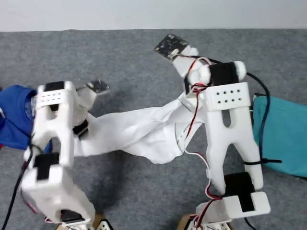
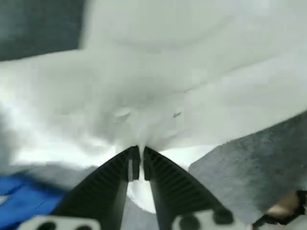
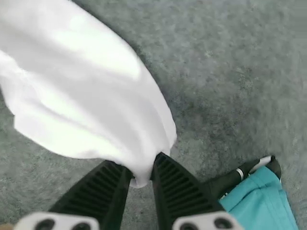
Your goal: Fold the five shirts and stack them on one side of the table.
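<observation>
A white shirt [image 1: 144, 132] hangs bunched and stretched across the middle of the grey bench [image 1: 120, 62], held between both arms. The left pincer [image 2: 136, 153] is clamped on a fold of its cloth, and the right pincer [image 3: 141, 172] grips another bunch of it. A blue shirt [image 1: 14, 115] lies at the bench's left edge, and a teal shirt [image 1: 283, 139] at its right edge.

Probably a robotics lab: two white plastic arms [image 1: 229, 120] with exposed wiring [image 1: 193, 125] over a grey felt-covered bench [image 1: 134, 57], with a plain pale wall [image 1: 144, 14] behind.
</observation>
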You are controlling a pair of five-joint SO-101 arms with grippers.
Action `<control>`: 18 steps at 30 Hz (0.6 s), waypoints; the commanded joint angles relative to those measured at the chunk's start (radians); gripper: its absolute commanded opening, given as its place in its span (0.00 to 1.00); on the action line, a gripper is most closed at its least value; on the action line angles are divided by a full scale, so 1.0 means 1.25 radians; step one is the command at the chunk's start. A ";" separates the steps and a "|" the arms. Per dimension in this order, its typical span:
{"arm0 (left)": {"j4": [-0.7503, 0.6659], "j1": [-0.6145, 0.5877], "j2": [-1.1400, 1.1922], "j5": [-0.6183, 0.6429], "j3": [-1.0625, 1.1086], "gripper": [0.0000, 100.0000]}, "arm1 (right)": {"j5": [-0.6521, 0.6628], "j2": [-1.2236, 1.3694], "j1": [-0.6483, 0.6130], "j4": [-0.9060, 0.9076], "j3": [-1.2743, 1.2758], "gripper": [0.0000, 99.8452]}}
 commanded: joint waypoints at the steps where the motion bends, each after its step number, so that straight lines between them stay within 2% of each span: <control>1: 0.012 0.002 -0.232 0.028 -0.014 0.00 | 0.009 -0.010 0.034 -0.012 -0.077 0.01; 5: 0.004 0.004 -0.403 0.134 -0.048 0.00 | 0.009 -0.010 0.044 -0.013 -0.120 0.01; 9: -0.050 0.000 -0.513 0.214 -0.071 0.00 | 0.007 -0.012 0.046 -0.037 -0.140 0.01; 14: -0.065 -0.015 -0.597 0.247 -0.068 0.00 | 0.007 -0.012 0.047 -0.037 -0.183 0.01; 18: 0.023 -0.014 -0.635 0.242 -0.067 0.00 | 0.007 -0.012 0.047 -0.033 -0.209 0.01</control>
